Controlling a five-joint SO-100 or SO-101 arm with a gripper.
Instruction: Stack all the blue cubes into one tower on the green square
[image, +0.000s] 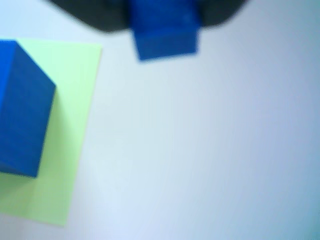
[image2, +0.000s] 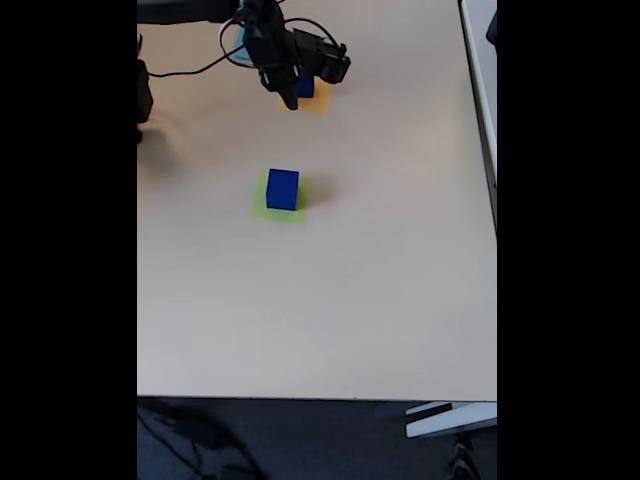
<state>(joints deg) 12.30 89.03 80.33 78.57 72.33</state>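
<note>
Sitting near the middle of the surface (image2: 400, 300) in the fixed view is the green square (image2: 262, 205), flat and thin. One big blue cube (image2: 282, 189) stands on it, touching it, and nothing is on top of that cube yet. In the wrist view the same big cube (image: 22, 107) sits at the left edge on the green square (image: 70, 130), with green paper showing beside and below it.

Farther back in the fixed view, the black arm hangs over an orange square (image2: 320, 100). The hand (image2: 293, 95) is there, and a smaller blue cube (image2: 304, 87) shows right at its fingers. In the wrist view that smaller cube (image: 165, 35) fills the top middle, tucked up under the dark hand (image: 165, 12). It looks like the hand is pinching this cube, though the picture is blurry.

The next move, most likely, is to carry the smaller cube onto the big one. In the fixed view the big cube lies well apart from the hand, near the middle of the surface. In the wrist view it lies to the left and lower down.
</note>
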